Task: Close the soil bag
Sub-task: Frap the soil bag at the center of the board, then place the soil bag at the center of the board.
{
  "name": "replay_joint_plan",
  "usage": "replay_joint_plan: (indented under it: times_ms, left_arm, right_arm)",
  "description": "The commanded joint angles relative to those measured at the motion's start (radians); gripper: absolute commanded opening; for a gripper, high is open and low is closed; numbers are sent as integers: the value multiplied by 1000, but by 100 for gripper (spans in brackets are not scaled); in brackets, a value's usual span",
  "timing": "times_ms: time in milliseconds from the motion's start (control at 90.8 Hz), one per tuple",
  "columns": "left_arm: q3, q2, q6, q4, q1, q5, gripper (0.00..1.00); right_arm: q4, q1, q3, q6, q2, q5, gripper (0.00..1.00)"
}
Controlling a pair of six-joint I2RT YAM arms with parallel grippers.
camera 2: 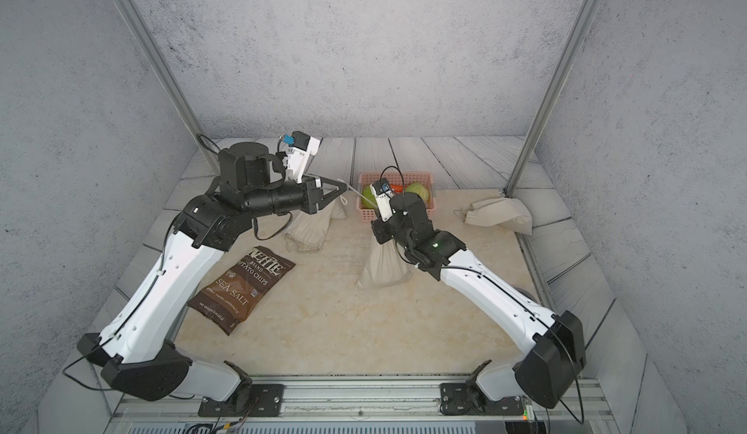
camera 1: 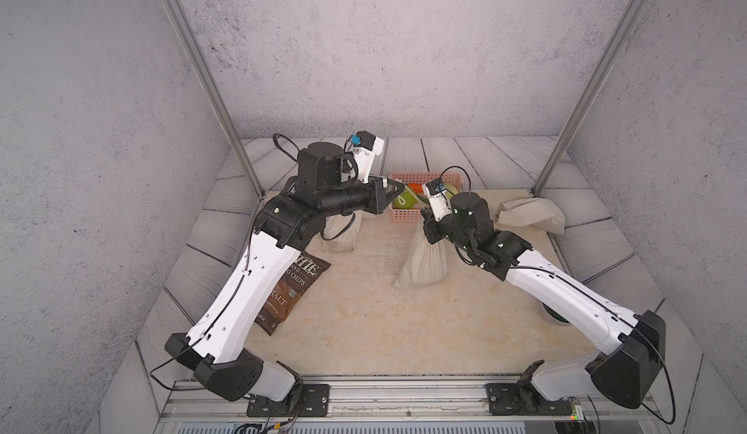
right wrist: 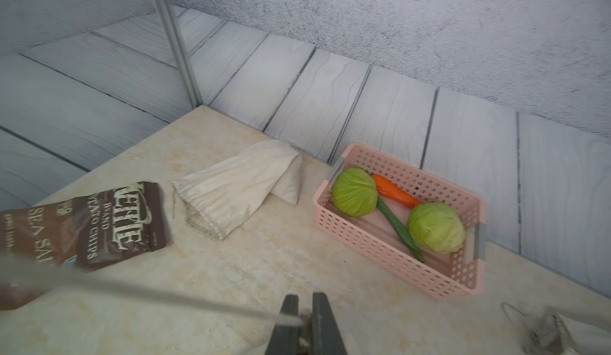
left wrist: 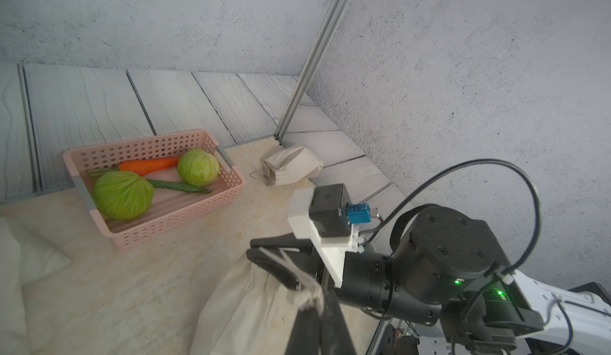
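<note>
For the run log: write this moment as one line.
left gripper: shut on drawstring | right gripper: shut on soil bag neck | drawstring: taut between them | soil bag: upright

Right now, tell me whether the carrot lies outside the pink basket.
No, the carrot lies inside the pink basket, within its walls.

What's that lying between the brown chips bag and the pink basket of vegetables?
A limp cloth drawstring bag lies between the chips bag and the basket, clearest in the right wrist view.
</note>
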Motion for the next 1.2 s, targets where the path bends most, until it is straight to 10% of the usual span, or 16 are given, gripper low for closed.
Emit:
replay_joint_plan:
  times_ms: [0, 517, 837, 1189]
  left_arm:
    - [67, -129, -23, 147, 110, 43, 0]
    - [-93, -243, -132, 234, 351, 149, 0]
    - [-335, -263, -132, 288, 317, 142, 0]
    - [-789, -154, -72, 381, 133, -49, 0]
  right_arm:
    - [-225, -106, -75, -45, 73, 302, 8]
    - [-321, -257, -94, -70, -40, 413, 13]
    - [-401, -256, -4, -69, -181, 297, 5]
    - [-344, -257, -327, 134, -187, 53, 3]
